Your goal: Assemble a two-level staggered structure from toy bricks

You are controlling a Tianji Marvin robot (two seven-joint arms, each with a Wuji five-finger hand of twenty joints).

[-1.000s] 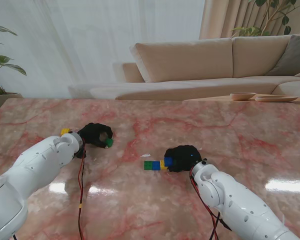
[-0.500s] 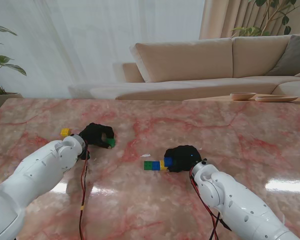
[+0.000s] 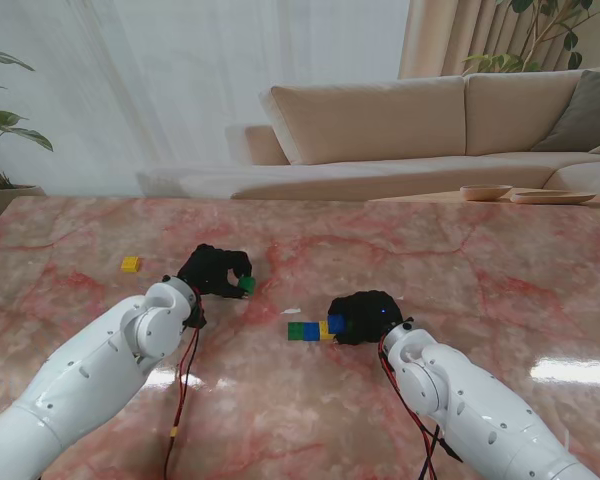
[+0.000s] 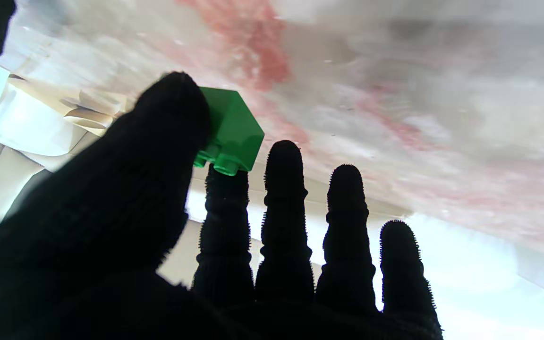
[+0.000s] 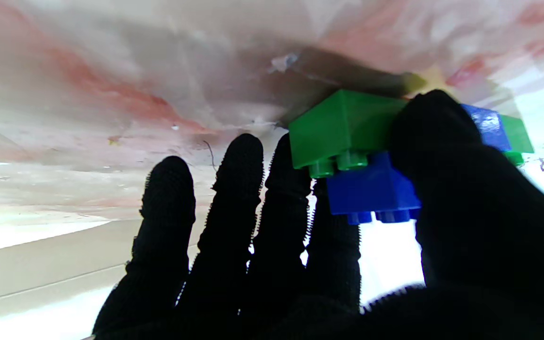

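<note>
Right hand (image 3: 365, 317): nearest the robot's edge of the tabletop (image 3: 480, 260), right of centre; fingers (image 5: 248, 189) and thumb were clasped on the brick row (image 3: 310, 330), the thumb pressing an upper blue brick (image 5: 371, 189).
Brick row: green, blue and yellow bricks lay in a line on the tabletop, touching one another, with the blue brick seated on top at the right hand's end. Exact stud overlap could not be read.
Left hand (image 3: 215, 271): farther from the robot and left of the row, well short of the far edge; thumb and forefinger pinched a green brick (image 4: 229, 130), the other fingers extended and apart. The brick hung off the tabletop, studs towards the palm in the wrist view.
Step in hand, as judged: carrying the green brick to the row for the second level.
Method advised: bring the brick over the row level, studs up, offset so it bridges the joint between two lower bricks; press straight down while the right hand steadies the base.
Risk, as judged: the pinch was at one corner, so the brick could twist on contact.
Yellow brick (image 3: 130, 264): loose, towards the left edge, well apart from both hands.
</note>
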